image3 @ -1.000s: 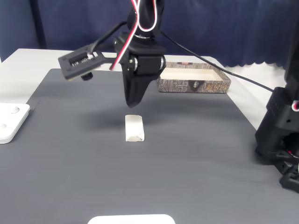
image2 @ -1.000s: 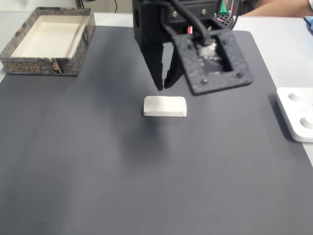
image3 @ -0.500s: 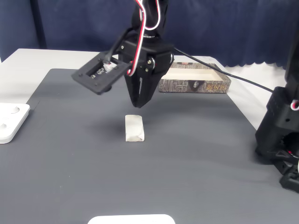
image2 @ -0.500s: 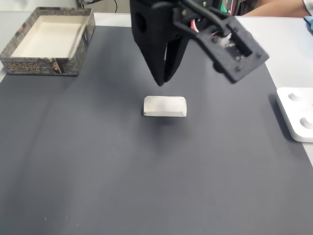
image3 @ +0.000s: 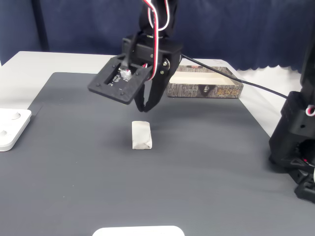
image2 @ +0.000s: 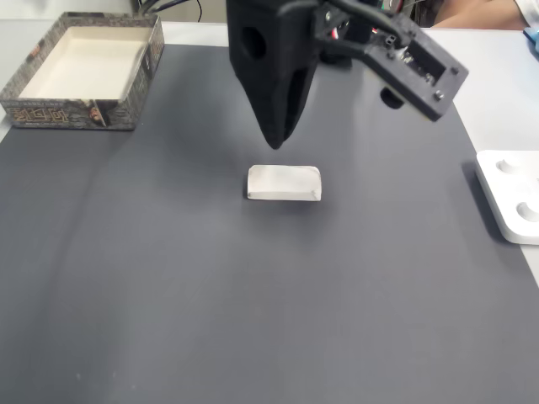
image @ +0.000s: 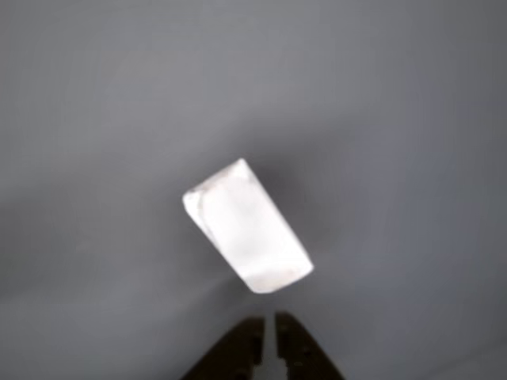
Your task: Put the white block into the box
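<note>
White block (image2: pixel 285 183) lies flat on the dark grey mat (image2: pixel 168 278) covering the desk, approx. centre of frame in both fixed views, nothing touching it. Hand (image2: pixel 274 145) hangs just above the block's far edge, tips pointing down, fingers pressed together w/ only a thin slit between them, grasping nothing. In the other view the block (image: pixel 247 227) sits diagonal mid-frame, w/ the hand's tips (image: pixel 266 343) at bottom centre, apart from it. Box (image2: pixel 82 69) sits upper left in a fixed view, cream inside showing, well apart from block; in a fixed view (image3: pixel 205 82) it's behind the arm, right of centre. White device (image2: pixel 510 195) at right edge.
</note>
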Available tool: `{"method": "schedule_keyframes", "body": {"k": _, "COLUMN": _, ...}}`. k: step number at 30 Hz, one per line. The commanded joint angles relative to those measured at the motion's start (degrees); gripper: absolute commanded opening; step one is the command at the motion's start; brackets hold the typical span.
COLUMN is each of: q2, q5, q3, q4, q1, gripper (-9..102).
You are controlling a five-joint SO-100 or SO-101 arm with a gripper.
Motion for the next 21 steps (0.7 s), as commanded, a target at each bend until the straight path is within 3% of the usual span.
{"method": "schedule_keyframes", "body": {"k": 1, "q2": 4.4, "q5": 5.5, "q3": -4.5, "q4": 0.5, "q1": 1.3, "gripper": -1}}
{"method": "schedule_keyframes", "body": {"k": 10, "q2": 3.3, "q5": 17.0, "q3": -6.2, "q4": 0.4, "q1": 1.4, "gripper": -1}}
{"method": "schedule_keyframes", "body": {"k": 21, "q2": 1.8, "q5": 19.7, "q3": -6.9, "q4": -1.3, "q1": 1.2, "gripper": 0}}
